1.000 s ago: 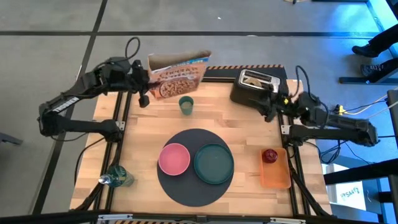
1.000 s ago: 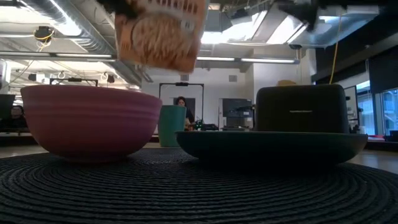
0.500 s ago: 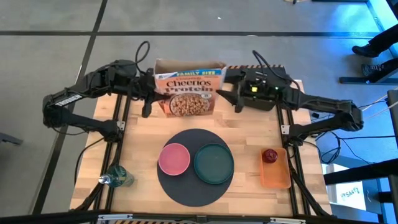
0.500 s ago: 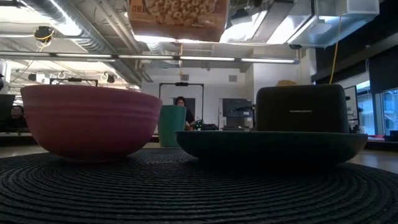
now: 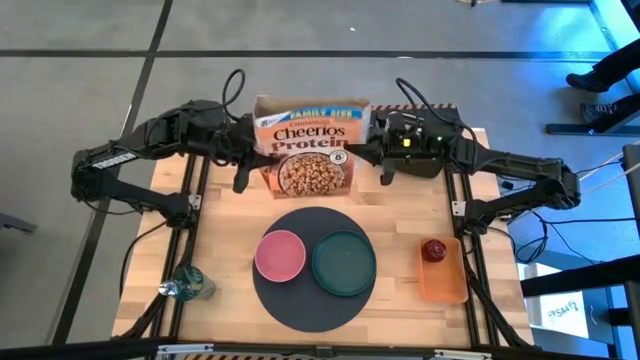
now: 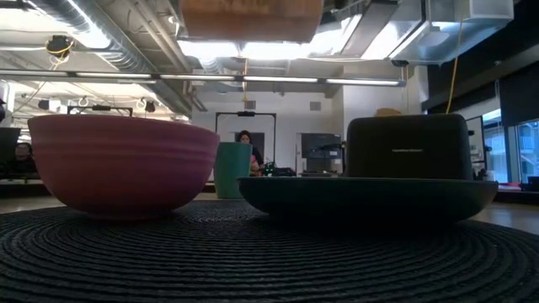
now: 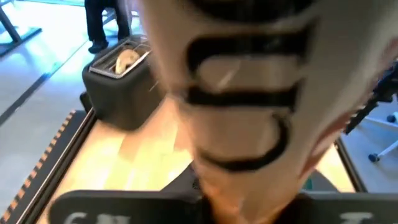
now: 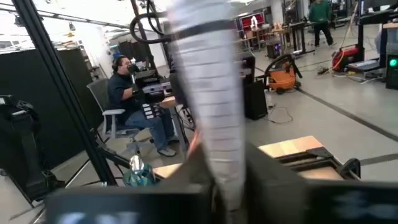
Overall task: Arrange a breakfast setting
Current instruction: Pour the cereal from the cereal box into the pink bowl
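Observation:
A Cheerios cereal box [image 5: 312, 146] hangs above the table's far half with its printed front turned up, and its underside [image 6: 251, 17] shows in the low view. My left gripper [image 5: 246, 165] is shut on its left edge and my right gripper [image 5: 379, 163] on its right edge. A pink bowl [image 5: 280, 255] and a dark-green plate [image 5: 343, 262] sit side by side on the round dark-grey mat [image 5: 312, 300]. The pale-green cup [image 6: 232, 169] stands behind them, hidden under the box in the high view. A dark-red fruit [image 5: 433, 249] lies on the orange tray. My left gripper pinches the box's left narrow edge [image 7: 219, 186] between its two fingers, coming level from the table's left. The box is lifted clear of the table. My right gripper pinches the box's right narrow edge [image 8: 219, 163] between its two fingers, coming level from the table's right. The box hangs clear between the two grippers.
The black toaster [image 7: 118, 81] stands at the far right under my right arm, with a pale piece [image 7: 127, 59] in its slot. The orange tray [image 5: 443, 282] lies at the near right. A bottle [image 5: 190, 284] stands at the near left edge. People are in the room beyond.
My right arm has swung from the table's right side over the toaster to the box and has shut on its right edge. My left gripper has carried the box toward the table's middle. The box has turned from tilted to front up.

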### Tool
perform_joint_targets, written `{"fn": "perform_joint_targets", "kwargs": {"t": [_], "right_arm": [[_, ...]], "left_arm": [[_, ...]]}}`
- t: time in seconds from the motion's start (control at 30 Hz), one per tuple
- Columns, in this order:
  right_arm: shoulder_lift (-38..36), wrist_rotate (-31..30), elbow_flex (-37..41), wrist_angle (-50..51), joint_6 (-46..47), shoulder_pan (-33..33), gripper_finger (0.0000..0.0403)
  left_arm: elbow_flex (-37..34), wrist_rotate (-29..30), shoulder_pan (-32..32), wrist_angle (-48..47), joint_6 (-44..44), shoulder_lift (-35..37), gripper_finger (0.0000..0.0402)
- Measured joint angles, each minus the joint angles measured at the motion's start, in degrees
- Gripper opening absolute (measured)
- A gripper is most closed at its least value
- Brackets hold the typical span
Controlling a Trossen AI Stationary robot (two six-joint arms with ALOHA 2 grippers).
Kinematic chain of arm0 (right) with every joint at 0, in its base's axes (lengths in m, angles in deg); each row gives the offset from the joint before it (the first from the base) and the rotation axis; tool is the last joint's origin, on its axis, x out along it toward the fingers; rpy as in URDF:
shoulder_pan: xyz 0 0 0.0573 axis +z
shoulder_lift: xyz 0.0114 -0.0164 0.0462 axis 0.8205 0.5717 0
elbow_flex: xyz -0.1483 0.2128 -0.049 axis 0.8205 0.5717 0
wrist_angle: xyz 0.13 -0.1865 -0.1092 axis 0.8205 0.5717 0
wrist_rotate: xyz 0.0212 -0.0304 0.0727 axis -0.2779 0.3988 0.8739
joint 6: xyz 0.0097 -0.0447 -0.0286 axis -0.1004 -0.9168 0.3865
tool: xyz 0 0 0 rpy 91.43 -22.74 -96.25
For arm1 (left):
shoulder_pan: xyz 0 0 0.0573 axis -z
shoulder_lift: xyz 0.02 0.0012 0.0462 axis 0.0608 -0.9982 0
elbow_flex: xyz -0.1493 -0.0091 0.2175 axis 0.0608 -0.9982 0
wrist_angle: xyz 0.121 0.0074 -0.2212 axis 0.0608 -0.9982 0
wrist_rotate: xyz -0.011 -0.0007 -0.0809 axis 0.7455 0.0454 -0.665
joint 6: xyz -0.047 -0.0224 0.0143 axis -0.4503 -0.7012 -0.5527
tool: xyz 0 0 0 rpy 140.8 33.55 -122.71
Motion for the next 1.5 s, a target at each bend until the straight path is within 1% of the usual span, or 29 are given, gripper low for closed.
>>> {"fn": "perform_joint_targets", "kwargs": {"t": [0.17, 0.27, 0.4, 0.57, 0.63, 0.8, 0.93, 1.03, 1.1, 1.2, 1.27, 1.43, 1.5], "right_arm": [[-0.41, 0.21, 0.15, -5.29, 1.73, 0.02, 0.0005], [-1.94, -0.9, 0.2, -10.23, 1.59, 0.01, 0.0003], [-4.01, -1.79, 0.2, -13.3, 0.15, -0.85, 0.0001], [-3.88, -0.56, 0.28, -17.37, 0.17, -0.81, 0.0001], [-3.87, -1.0, 0.28, -18.81, 0.2, -0.81, 0.0001], [-3.73, -1.73, 0.28, -22.2, -0.13, -0.72, 0.0], [-3.78, -1.93, 0.28, -22.55, -0.28, -0.7, 0.0], [-3.74, -2.59, 0.28, -22.63, -0.33, -0.68, 0.0], [-3.4, -2.94, 0.26, -23.34, 0.2, -0.68, 0.0], [-3.33, -2.83, 0.26, -23.42, 0.46, -0.68, 0.0], [-3.35, -1.78, 0.26, -23.7, 0.67, -0.68, 0.0], [-3.35, 2.28, 0.26, -23.71, 1.95, -0.68, 0.0], [-3.35, 2.59, 0.24, -22.95, 2.28, -0.68, 0.0002]], "left_arm": [[0.15, -0.21, -0.01, 1.33, -1.22, -0.52, 0.0079], [0.13, -0.33, -0.04, 0.82, -4.52, -0.54, 0.0116], [0.07, -2.72, -0.02, 0.63, -8.69, 0.82, 0.0169], [0.08, -2.82, 0.37, 0.94, -9.36, 1.31, 0.0234], [0.07, -2.84, 1.19, 2.57, -9.95, 0.72, 0.0256], [0.07, -2.76, 4.07, 7.74, -10.33, -1.76, 0.03], [0.02, -2.08, 4.97, 11.55, -10.32, -4.42, 0.032], [0.04, -1.33, 5.23, 14.8, -10.3, -6.25, 0.0324], [0.09, -1.35, 5.28, 15.27, -10.28, -7.37, 0.0321], [0.07, -1.63, 5.42, 14.35, -10.26, -8.74, 0.0301], [0.04, -1.6, 5.71, 13.8, -9.58, -8.92, 0.0274], [0.04, -0.32, 6.38, 13.17, -5.87, -8.72, 0.0184], [0.02, 0.33, 6.38, 12.32, -5.68, -8.35, 0.0151]]}}
